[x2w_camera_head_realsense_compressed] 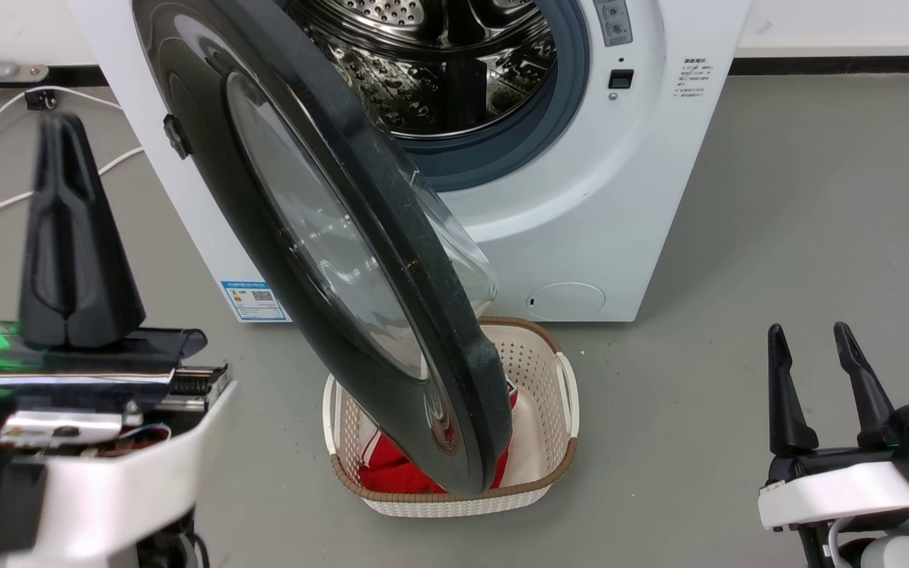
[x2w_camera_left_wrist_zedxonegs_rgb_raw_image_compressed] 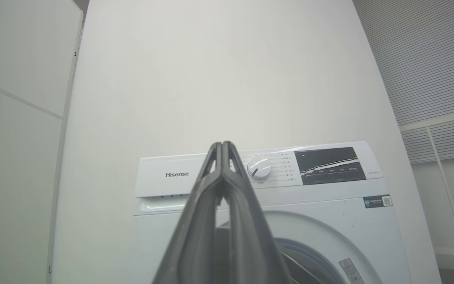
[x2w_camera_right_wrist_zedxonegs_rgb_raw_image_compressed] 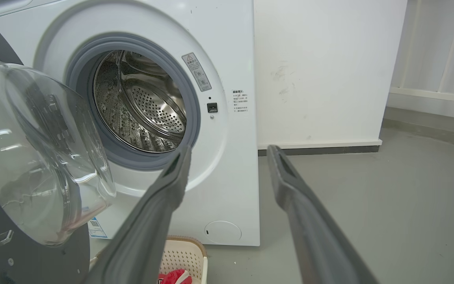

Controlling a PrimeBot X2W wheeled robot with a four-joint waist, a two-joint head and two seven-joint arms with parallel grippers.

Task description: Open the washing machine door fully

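L gripper (x2w_camera_head_realsense_compressed: pixel 68 126) is on the move, raised, at lower left w/ fingers pressed together, R gripper (x2w_camera_head_realsense_compressed: pixel 809 335) is resting low at right w/ fingers spread.

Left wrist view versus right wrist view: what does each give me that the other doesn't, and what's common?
Left wrist adds: the control panel with its dial and display, behind the shut left gripper. Right wrist adds: the door swung out with its glass bowl, the drum, the basket with red cloth, and the open right gripper. Both: the white front of the machine, its grey seal and warning sticker.
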